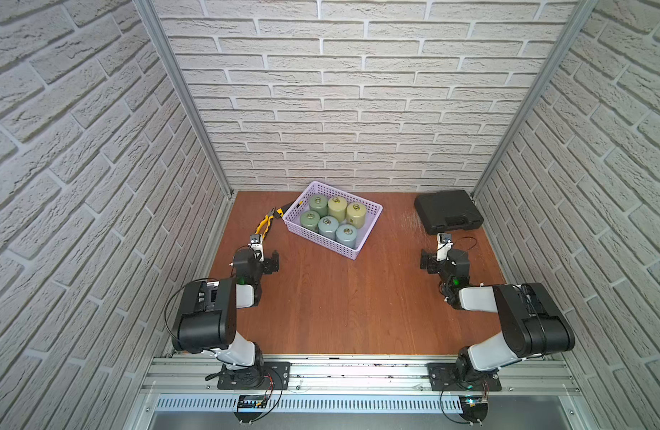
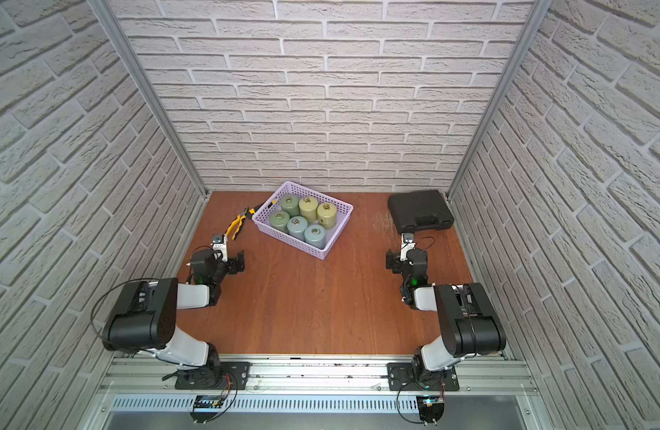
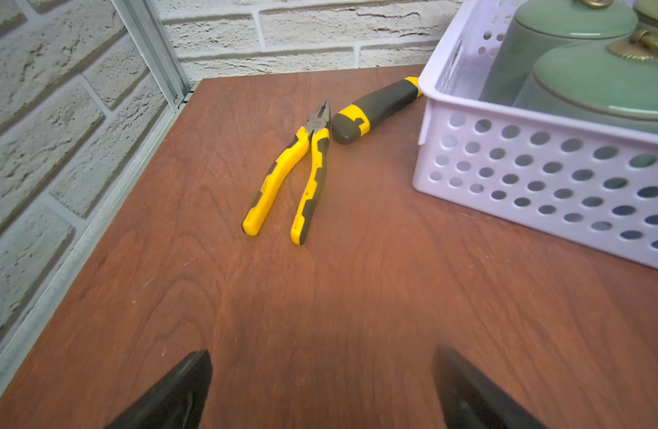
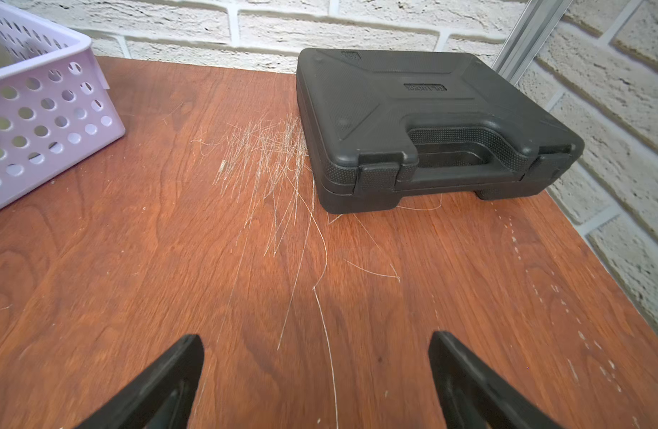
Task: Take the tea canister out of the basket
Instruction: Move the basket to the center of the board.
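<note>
Six tea canisters (image 1: 328, 226) stand upright in the basket (image 1: 313, 241) in two rows of three. Their long axes are vertical and their ringed lids point up; none is out yet. In both top views the basket sits at the upper middle of the table (image 1: 358, 309), near the brick back wall. Its long axis runs from upper left to lower right of the frame.

My left hand (image 3: 321, 353) is spread wide with nothing between its fingers, above bare wood and well apart from the basket. My right hand (image 4: 316, 336) is spread just as wide and holds nothing.

Yellow pliers (image 3: 312, 178) and a screwdriver (image 3: 375, 107) lie just beside the basket's short left wall. A black case (image 4: 412, 119) lies closed at the table's upper right.
</note>
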You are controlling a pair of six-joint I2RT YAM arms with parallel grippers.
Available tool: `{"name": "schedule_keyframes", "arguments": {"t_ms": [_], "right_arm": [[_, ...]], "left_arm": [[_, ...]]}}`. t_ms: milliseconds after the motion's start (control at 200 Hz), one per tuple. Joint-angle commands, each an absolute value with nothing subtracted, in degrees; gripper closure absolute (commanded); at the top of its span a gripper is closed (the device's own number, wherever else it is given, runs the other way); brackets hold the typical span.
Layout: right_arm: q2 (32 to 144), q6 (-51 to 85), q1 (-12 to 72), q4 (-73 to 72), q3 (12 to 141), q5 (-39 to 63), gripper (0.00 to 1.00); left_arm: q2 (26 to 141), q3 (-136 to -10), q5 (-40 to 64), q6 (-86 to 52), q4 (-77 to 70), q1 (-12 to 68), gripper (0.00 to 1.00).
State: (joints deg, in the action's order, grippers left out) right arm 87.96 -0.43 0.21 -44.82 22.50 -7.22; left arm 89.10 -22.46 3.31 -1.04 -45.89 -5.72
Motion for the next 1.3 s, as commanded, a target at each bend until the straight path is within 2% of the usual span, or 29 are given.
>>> {"name": "schedule_keyframes", "arguments": {"t_ms": [0,1295], "right_arm": [[86.84,0.07,0.0,-47.6,22.89,-7.31,0.01],[86.79,0.09,0.0,-47.55,22.86,-7.34,0.01]], "left_arm": [[88.76,-23.03,2.24,-0.18,-48.68,-4.95,0.02],[88.81,-23.26,3.87,-0.68,-48.36,-5.85,0.02]]}}
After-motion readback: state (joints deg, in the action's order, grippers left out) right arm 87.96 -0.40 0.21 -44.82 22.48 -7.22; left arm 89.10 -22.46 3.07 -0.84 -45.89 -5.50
